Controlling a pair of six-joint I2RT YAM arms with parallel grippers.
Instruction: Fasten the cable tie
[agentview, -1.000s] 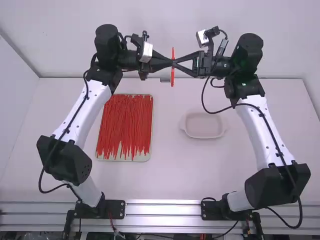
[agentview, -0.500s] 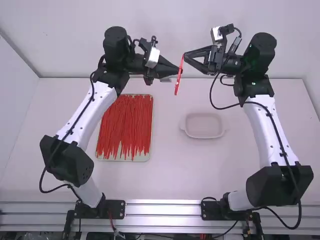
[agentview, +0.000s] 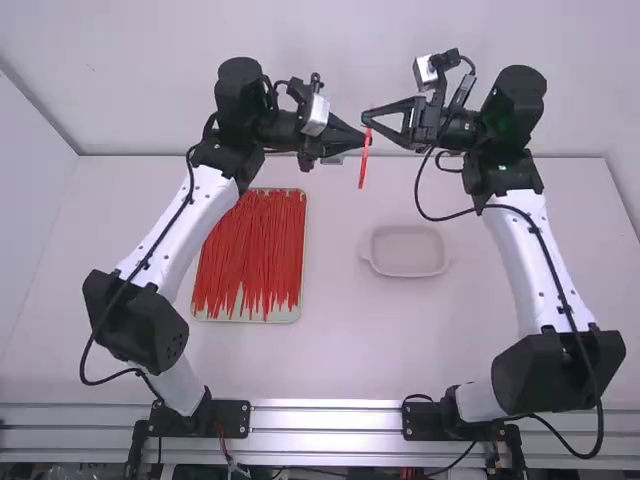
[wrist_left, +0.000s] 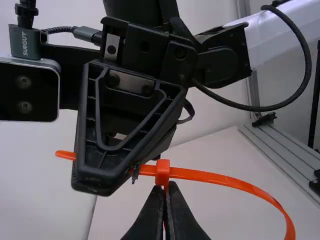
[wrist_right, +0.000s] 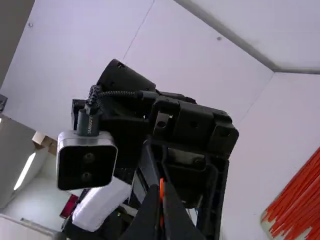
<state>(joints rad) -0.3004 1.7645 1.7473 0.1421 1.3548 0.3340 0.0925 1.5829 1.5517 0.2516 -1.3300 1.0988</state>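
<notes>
White table (agentview: 330, 340): work surface, with 2 arm bases at its near edge.

Left arm (agentview: 185, 225): white links, black joints. It rises from its base, leans toward the middle and bends forward at the top, so the wrist lies roughly level and points at the other arm.

Right arm (agentview: 520, 250): a mirrored pose, raised high and turned inward. The 2 wrists meet tip to tip well above the table, probably so the strap hangs free of everything below.

Tray (agentview: 246, 320): flat, on the left half of the table, holding a dense stock of red spare ties (agentview: 250, 255) laid lengthwise.

Dish (agentview: 372, 262): shallow and white, right of the tray and apart from it; likely meant to take finished ties.

Left gripper (wrist_left: 163, 195): fingers pressed together, pinching the square head of the tie and steadying it as an anchor.

Right gripper (wrist_right: 160, 202): fingers pressed together on the thin orange-red strap, just beside the head.

Cable tie (wrist_left: 210, 177): 1 piece, held in the air between both grippers above the far middle of the table. Its tail appears to be threaded through the head, with a short end poking out on one side and a curved loop on the other. Judged stage: drawing the strap tighter.
</notes>
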